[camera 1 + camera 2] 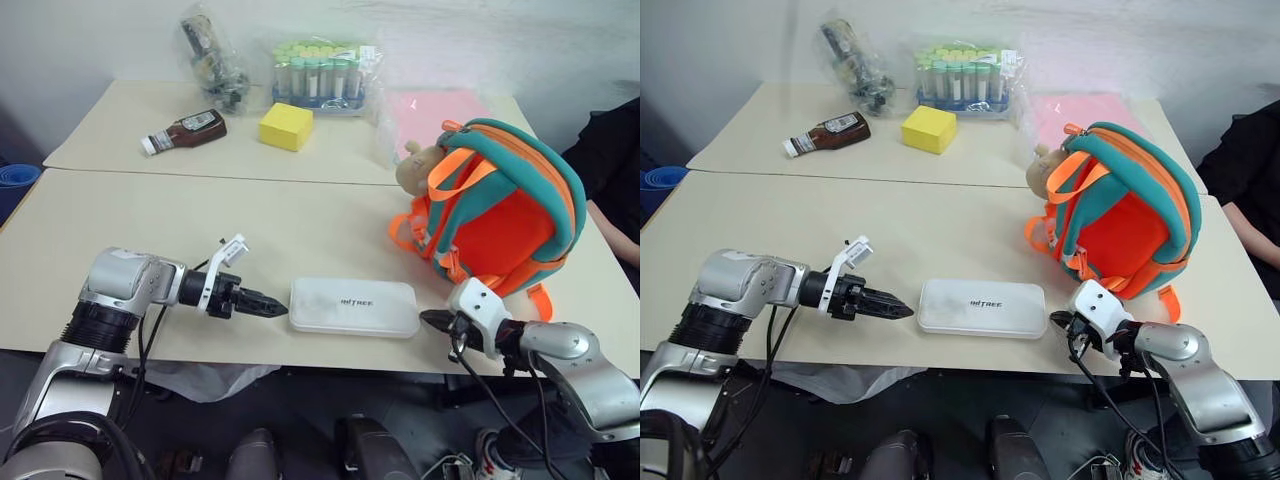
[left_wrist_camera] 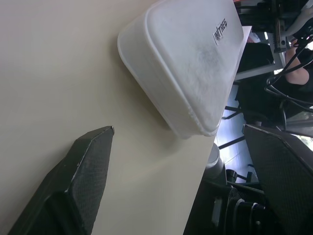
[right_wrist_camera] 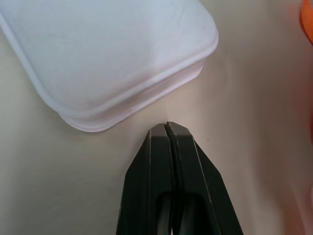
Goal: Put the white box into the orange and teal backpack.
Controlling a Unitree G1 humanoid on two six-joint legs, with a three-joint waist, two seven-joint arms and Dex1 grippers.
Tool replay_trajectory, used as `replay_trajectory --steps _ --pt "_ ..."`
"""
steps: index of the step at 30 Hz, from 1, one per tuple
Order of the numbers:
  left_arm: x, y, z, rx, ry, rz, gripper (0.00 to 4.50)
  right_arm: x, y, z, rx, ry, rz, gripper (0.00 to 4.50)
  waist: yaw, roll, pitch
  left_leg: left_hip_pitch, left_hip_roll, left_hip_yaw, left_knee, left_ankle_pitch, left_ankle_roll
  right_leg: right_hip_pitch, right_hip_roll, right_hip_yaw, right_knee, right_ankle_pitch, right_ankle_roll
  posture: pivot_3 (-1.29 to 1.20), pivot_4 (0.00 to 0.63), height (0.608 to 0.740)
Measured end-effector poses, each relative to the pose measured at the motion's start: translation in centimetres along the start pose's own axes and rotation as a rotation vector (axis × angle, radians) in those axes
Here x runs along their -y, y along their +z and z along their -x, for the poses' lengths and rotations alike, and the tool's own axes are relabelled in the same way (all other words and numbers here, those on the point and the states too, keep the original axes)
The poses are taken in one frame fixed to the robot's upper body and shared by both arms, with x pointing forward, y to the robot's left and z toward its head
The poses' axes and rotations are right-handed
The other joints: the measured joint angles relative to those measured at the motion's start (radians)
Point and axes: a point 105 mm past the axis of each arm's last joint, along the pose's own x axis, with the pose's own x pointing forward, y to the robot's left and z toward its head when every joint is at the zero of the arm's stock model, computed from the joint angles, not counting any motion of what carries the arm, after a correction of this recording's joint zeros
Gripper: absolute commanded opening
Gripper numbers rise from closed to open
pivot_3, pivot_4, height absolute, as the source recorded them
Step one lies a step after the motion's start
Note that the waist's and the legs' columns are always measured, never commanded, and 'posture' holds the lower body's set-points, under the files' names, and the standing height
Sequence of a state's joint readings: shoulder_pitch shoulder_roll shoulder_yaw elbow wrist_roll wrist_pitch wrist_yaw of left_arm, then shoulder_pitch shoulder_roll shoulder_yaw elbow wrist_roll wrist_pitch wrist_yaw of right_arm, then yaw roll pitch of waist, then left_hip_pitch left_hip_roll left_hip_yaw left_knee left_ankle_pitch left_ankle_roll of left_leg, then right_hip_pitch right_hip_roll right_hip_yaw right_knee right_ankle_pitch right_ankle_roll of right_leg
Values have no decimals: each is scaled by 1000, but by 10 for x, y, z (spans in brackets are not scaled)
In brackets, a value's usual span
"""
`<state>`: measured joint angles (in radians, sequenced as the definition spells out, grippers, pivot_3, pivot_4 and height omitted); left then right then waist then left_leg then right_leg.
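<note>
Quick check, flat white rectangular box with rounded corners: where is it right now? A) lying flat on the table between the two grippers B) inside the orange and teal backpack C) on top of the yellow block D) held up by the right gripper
A: the flat white rectangular box lies on the beige table between the left gripper and the right gripper, neither gripping it.

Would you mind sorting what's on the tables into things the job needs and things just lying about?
Needed: white box; orange and teal backpack; left gripper; right gripper.

Lying about: sauce bottle; yellow block; rack of tubes; pink sheet.
</note>
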<state>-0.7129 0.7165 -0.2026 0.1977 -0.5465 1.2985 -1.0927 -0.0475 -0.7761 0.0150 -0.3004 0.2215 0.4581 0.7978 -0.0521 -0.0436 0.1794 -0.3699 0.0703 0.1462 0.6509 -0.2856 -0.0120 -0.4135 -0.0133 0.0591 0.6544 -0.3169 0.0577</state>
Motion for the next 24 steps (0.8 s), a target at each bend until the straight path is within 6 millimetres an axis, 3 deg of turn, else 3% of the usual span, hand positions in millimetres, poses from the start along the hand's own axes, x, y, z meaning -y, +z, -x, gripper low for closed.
replay_trajectory --steps 4,12,19,22,24 --pt "1 5 -9 2 -5 2 4426 -1 2 -4 7 7 10 0 2 0 0 0 -3 -1 0 1 4 1 -3 -1 0 1 1 0 150 740" --pt "13 22 -48 23 -85 -12 4426 1 6 -12 28 -2 16 0 12 0 0 -1 -7 -1 0 1 5 1 -8 -2 -1 2 3 0 150 740" --pt "16 25 -54 24 -104 10 4426 1 5 -12 33 -3 12 0 16 0 0 -1 -7 -1 -1 1 5 1 -8 -3 -1 2 3 0 150 740" --pt "15 27 -57 43 -114 46 3840 0 6 -13 42 -10 1 0 16 0 0 -1 -7 -1 0 1 5 1 -8 -3 -1 2 3 0 150 740" --pt "14 26 -59 47 -122 76 3213 -1 6 -14 52 -14 -4 0 13 -1 0 -1 -7 -1 -1 1 5 1 -8 -2 -1 2 3 0 150 740"
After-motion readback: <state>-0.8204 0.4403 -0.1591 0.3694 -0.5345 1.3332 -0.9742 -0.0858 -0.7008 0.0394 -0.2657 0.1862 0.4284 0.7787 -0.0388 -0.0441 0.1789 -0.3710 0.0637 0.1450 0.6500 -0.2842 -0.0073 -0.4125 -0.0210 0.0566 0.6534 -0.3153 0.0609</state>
